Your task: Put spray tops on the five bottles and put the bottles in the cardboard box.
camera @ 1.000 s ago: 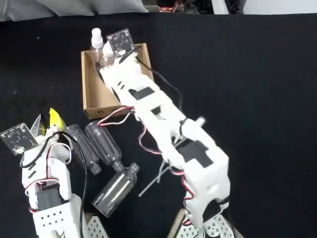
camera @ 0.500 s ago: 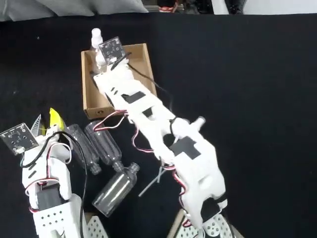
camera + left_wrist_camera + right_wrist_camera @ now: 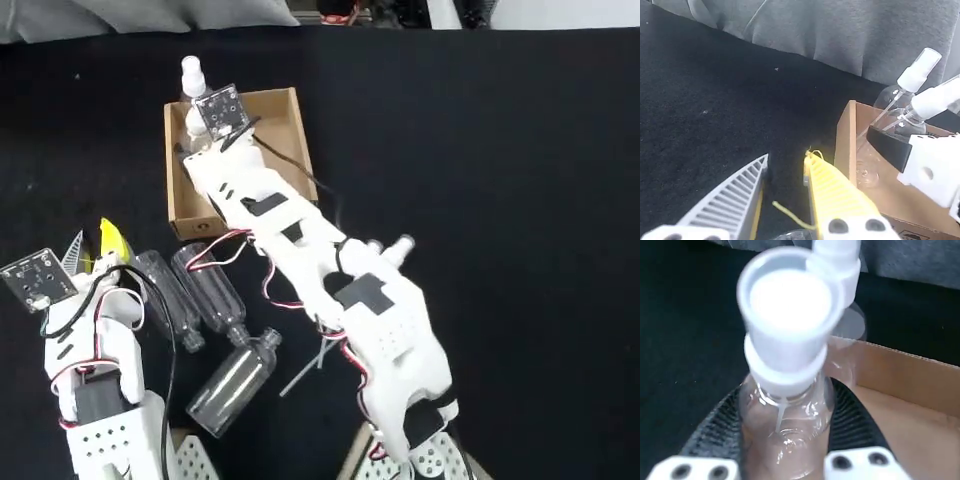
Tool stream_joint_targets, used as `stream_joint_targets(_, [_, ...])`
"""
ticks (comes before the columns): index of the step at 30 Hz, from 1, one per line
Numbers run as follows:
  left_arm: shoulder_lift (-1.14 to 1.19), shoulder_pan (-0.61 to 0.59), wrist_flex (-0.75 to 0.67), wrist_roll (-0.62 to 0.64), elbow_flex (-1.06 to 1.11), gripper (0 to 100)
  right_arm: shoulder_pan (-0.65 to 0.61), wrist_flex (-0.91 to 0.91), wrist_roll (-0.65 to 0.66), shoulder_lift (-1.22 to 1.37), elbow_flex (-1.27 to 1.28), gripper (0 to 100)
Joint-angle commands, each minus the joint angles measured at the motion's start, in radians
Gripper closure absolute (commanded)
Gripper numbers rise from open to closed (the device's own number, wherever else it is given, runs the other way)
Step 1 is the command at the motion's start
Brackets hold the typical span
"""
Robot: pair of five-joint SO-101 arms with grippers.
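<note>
The cardboard box [image 3: 285, 110] stands at the far left of the table. My right gripper [image 3: 200, 142] is over its far left corner, shut on a clear bottle [image 3: 785, 440] that carries a white spray top [image 3: 790, 315]. A second topped bottle [image 3: 190, 75] stands upright just behind it in the same corner. Three topless bottles [image 3: 165, 295] [image 3: 210, 290] [image 3: 235, 375] lie near the front left. My left gripper [image 3: 90, 245] is mostly shut beside them, holding nothing. In the left wrist view, its fingertips [image 3: 785, 157] face bare black cloth, with the box and both spray tops [image 3: 920, 67] [image 3: 940, 97] off to the right.
Two small white spray tops [image 3: 403, 243] [image 3: 372, 245] peek out from behind the right arm, and thin dip tubes [image 3: 310, 362] lie on the black cloth beside it. The right half of the table is open black cloth. Grey fabric [image 3: 840, 30] hangs beyond the far edge.
The right arm has swung left and down, carrying its topped bottle toward the box's far left corner beside the other bottle. The left arm has not moved.
</note>
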Motion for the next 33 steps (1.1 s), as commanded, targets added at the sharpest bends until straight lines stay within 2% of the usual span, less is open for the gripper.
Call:
stream_joint_targets(1, [-0.011,-0.007,-0.025,-0.011,0.024,89,-0.020,-0.015,0.051,-0.016,-0.044,94.7])
stream_joint_targets(31, [-0.011,-0.005,-0.025,-0.011,0.024,89,-0.020,-0.014,0.075,-0.015,-0.024,94.6])
stream_joint_targets(33, [-0.011,-0.005,-0.025,-0.011,0.024,89,-0.020,-0.012,0.075,-0.015,-0.022,92.2])
